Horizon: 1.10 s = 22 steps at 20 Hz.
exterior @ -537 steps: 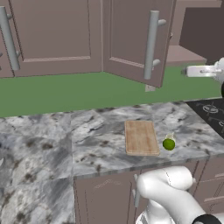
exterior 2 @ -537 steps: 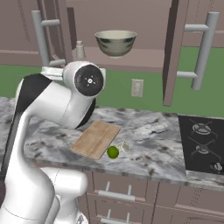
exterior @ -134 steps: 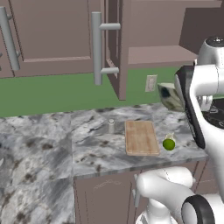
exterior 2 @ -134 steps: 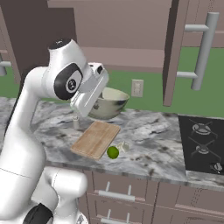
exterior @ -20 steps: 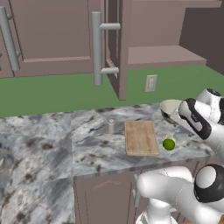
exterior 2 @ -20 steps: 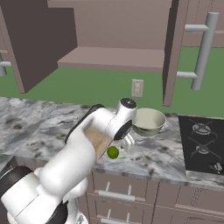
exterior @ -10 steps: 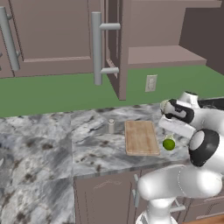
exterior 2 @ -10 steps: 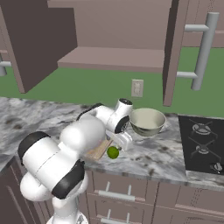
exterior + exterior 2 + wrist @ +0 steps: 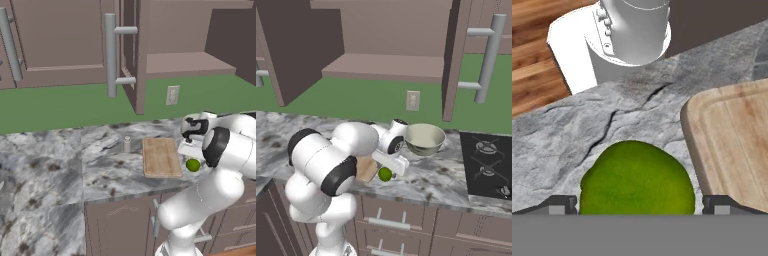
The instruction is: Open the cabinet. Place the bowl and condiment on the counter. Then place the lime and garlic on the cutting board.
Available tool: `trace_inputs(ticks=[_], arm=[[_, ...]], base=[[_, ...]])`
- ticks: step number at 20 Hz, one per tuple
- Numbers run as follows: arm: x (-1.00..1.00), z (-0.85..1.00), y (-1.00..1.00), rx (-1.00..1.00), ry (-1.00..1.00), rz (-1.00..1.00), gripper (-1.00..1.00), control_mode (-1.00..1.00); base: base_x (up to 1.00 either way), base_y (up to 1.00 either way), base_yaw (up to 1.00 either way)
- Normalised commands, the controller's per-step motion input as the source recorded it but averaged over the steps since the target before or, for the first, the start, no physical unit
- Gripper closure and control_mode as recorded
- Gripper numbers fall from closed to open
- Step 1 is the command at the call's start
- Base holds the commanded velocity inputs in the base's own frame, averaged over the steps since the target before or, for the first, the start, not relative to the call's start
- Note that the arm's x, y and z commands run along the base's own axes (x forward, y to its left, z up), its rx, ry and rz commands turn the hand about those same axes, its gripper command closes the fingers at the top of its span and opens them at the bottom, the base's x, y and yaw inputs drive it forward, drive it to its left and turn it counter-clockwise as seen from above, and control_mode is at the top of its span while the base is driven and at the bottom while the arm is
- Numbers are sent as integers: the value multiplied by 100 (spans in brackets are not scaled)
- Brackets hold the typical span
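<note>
Mauve-brown cabinet [image 9: 75, 45] hangs open, as before; the marble counter [image 9: 60, 160] holds bowl [image 9: 425, 139], cutting board [image 9: 161, 156] and condiment [image 9: 127, 144]. The gripper [image 9: 639, 204] has dropped lower, jaws wide around the lime [image 9: 637, 180] beside the board.

Green wall [image 9: 60, 105] with outlet [image 9: 172, 95]; wooden floor [image 9: 537, 65]; stovetop [image 9: 488, 162].

Even, flat, sharp rendered light
</note>
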Motion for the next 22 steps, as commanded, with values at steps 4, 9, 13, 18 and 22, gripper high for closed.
trace_inputs(ticks=[4, 9, 13, 18, 22], arm=[[0, -12, 6, 0, 1, 12, -100, -100], [-6, -13, 9, 0, 2, 11, -100, -100], [-13, -9, 12, 0, 1, 9, 100, -100], [-5, 7, 6, 0, 0, 5, 100, -100], [6, 87, 2, -4, -10, 9, 100, -100]], base=[[0, 0, 0], [0, 0, 0], [0, 0, 0], [0, 0, 0], [0, 0, 0]])
